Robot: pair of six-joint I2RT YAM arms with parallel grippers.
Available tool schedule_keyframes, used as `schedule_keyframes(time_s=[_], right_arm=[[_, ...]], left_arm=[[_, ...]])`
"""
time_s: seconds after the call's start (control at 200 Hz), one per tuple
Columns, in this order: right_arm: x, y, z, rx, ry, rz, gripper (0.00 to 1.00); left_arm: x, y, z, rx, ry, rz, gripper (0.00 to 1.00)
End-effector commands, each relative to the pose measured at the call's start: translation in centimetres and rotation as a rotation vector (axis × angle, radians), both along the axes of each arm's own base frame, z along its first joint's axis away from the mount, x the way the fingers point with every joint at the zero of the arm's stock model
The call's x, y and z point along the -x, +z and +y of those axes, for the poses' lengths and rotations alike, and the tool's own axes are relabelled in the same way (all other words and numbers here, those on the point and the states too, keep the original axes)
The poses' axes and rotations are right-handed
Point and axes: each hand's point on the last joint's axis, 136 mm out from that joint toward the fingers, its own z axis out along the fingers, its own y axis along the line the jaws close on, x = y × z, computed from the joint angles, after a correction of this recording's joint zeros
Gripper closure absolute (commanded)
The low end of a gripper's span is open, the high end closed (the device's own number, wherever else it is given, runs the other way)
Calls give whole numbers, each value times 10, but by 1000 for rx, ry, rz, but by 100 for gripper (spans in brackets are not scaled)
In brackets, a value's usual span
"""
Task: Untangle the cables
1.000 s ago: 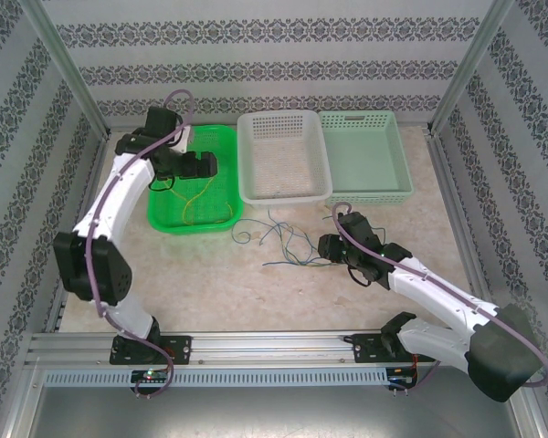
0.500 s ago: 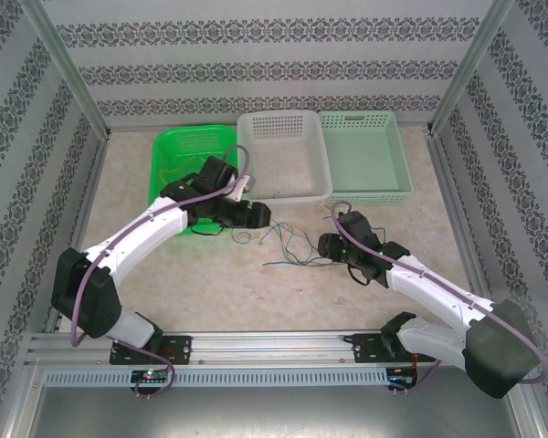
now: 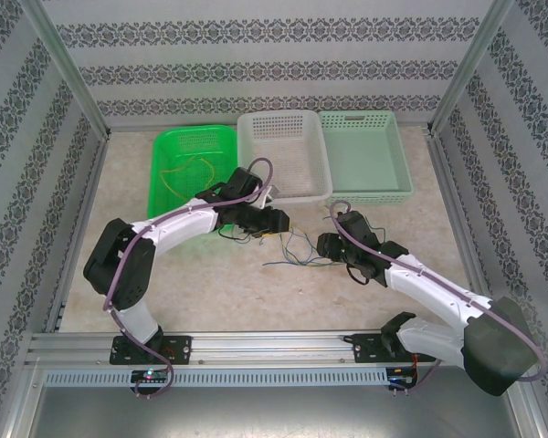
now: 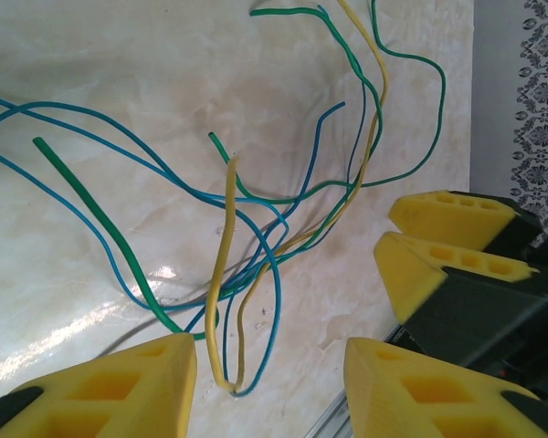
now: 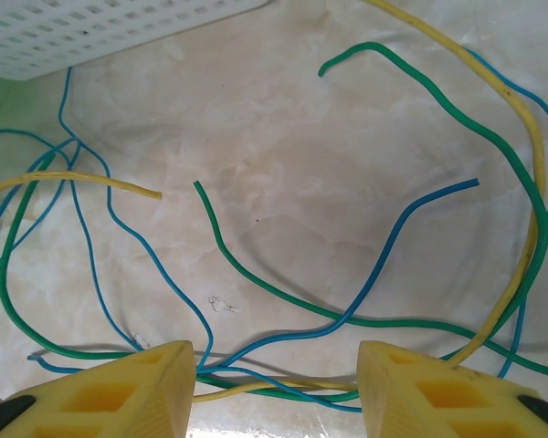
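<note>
Both pairs of jaws spread apart | cables [image 4: 221, 274] lie tangled between each pair, ungripped

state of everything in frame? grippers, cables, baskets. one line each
left gripper: open, jaws either side of a yellow and blue cable loop
right gripper: open, low over the table, cables run between its fingers
cables on table: yellow, green, blue, crossing, tangled
yellow cable: loose in green basket
green basket: upright, holds that yellow cable
white basket: upright, looks empty
pale green basket: upright, looks empty
</note>
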Motion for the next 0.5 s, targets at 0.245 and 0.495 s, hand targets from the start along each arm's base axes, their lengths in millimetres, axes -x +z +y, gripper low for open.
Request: schedule_keyframes(time_s=[0.245,0.495], right_arm=[[0,0,-6,-14,-38,-13,49],[0,-2,-6,-10,-38,-8,48]], left_arm=[[-7,-9,-13,15,-8,4,61],[-8,-10,-19,15,-24,0,67]])
